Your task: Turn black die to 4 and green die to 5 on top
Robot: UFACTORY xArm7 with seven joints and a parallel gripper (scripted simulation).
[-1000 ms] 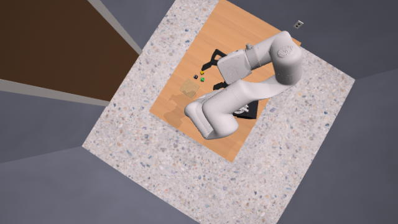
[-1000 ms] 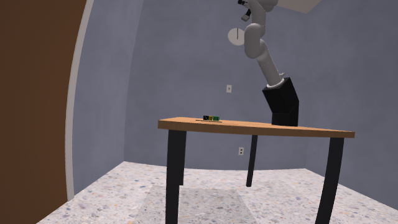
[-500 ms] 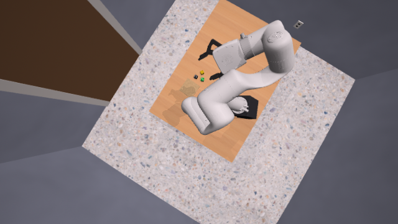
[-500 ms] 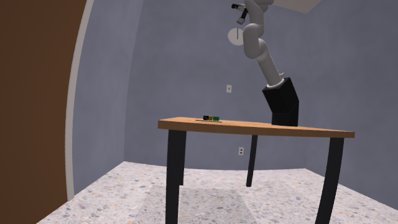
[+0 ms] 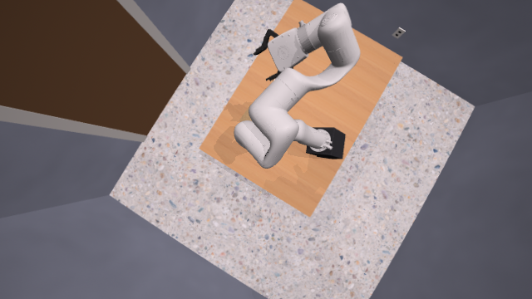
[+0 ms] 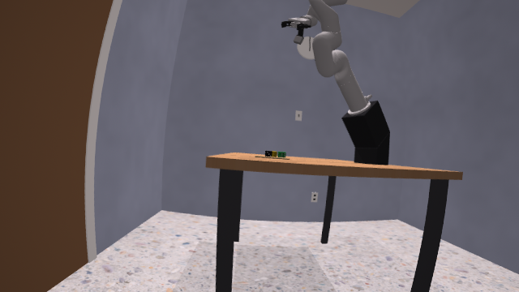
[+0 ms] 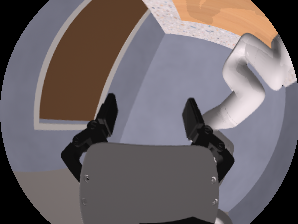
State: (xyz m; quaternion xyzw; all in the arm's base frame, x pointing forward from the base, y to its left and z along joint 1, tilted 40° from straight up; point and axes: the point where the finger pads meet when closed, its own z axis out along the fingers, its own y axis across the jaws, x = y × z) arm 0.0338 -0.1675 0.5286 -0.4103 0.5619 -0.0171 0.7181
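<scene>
Top view high overhead, exterior low from the floor, wrist behind the hand (image 7: 148,121); shared table (image 6: 365,168).

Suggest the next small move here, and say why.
Probably lower the open, empty gripper toward the black die. It hangs high above the table, while the black, yellow and green dice sit in a row, untouched.

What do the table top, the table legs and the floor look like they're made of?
The table top looks like wood with a matte finish: orange-brown, with faint grain streaks in the top view. The table legs are plain matte black, possibly painted metal or wood; the look leaves that open. The floor resembles terrazzo or speckled stone: pale, dotted with small coloured chips.
</scene>
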